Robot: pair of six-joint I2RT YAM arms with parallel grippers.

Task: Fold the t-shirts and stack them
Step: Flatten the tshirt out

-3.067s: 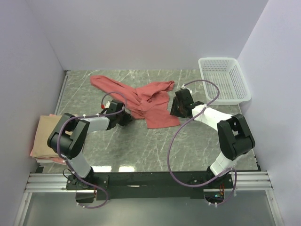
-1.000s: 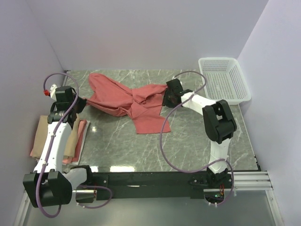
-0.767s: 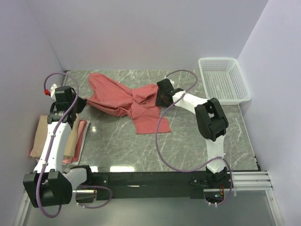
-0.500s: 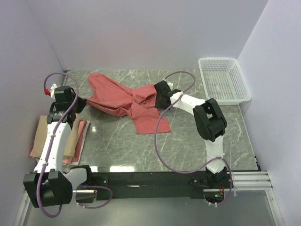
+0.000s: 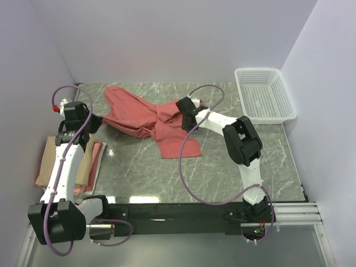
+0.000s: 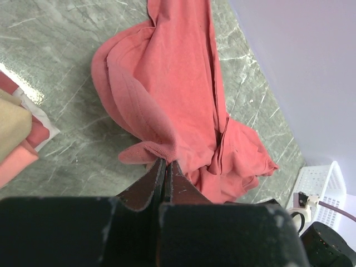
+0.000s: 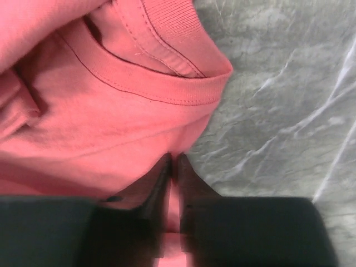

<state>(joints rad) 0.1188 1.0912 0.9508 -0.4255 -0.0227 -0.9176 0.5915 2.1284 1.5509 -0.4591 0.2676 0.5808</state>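
Observation:
The salmon-red t-shirt (image 5: 142, 115) lies crumpled and stretched across the back of the table. My left gripper (image 5: 99, 119) is shut on its left end, and in the left wrist view the cloth (image 6: 167, 94) bunches at the closed tips of that gripper (image 6: 167, 162). My right gripper (image 5: 181, 109) sits on the shirt's right part, by the ribbed collar (image 7: 167, 83). Its jaws (image 7: 173, 159) are pinched on the shirt's edge, with red cloth showing between the fingers. A tan-beige t-shirt (image 5: 58, 158) lies folded on a pink one (image 5: 95, 158) at the left edge.
A white mesh basket (image 5: 266, 94) stands at the back right corner, also seen as the basket (image 6: 322, 183) in the left wrist view. White walls close in the table (image 5: 250, 150) on three sides. Purple cables loop over both arms.
My right gripper has slid left along the shirt towards the collar and closed on the cloth. The left gripper keeps its hold at the left and has not moved in the last second.

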